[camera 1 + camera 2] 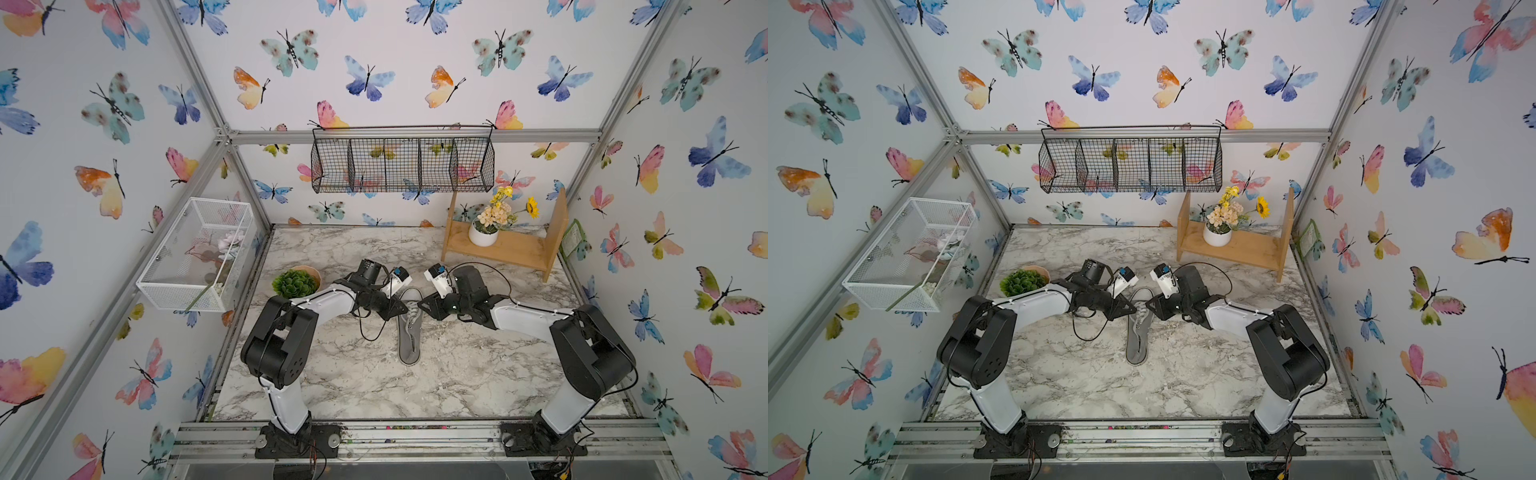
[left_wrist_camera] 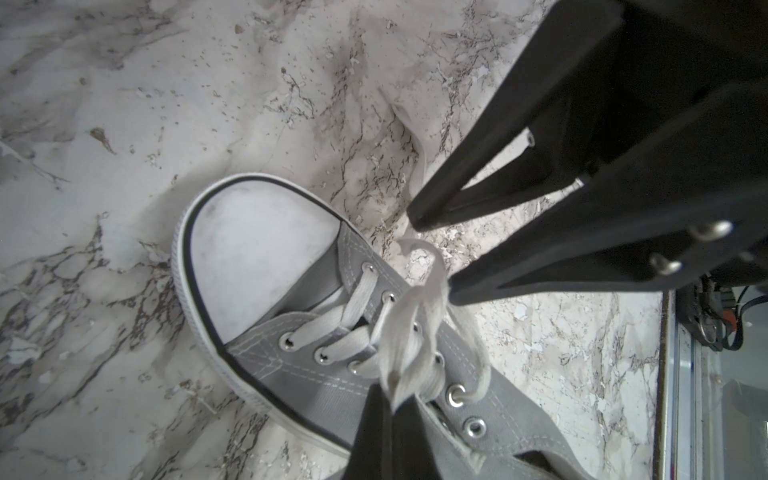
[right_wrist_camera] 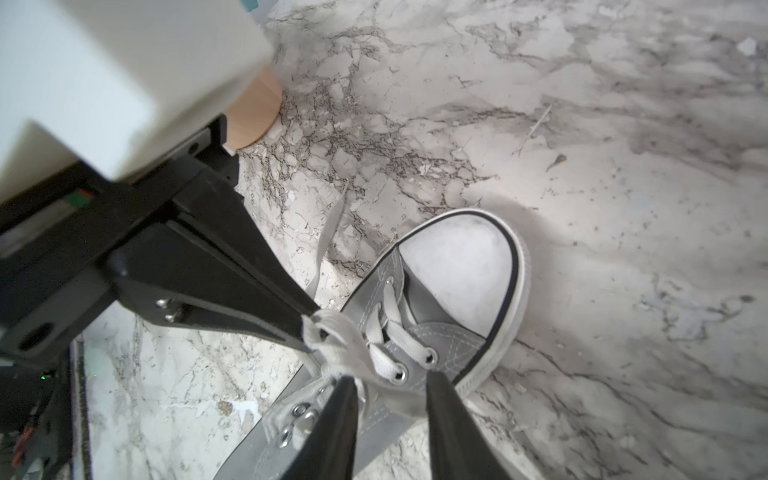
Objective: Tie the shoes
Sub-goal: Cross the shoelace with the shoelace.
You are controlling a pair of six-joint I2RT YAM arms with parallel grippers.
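Left gripper [image 3: 305,328] pinching laces [image 3: 332,326], right gripper [image 3: 390,380] parted over shoe [image 3: 457,270] (grey), potted plant [image 1: 295,283] nearby.

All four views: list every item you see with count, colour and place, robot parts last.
shoe: 1, grey, white toe cap, table centre.
laces: 1 set, white, on the shoe.
table: 1, grey-white marble, under everything.
plant: 1, green, tan pot, table's left edge.
shelf: 1, wooden, table's far right corner.
flowerpot: 1, white, yellow flowers, on the shelf.
black basket: 1, wire, back wall.
white basket: 1, wire, left wall.
left arm, right arm: 2, black-white, flanking shoe.
left end effector: 1, black, shut on laces.
right end effector: 1, black, open above shoe.
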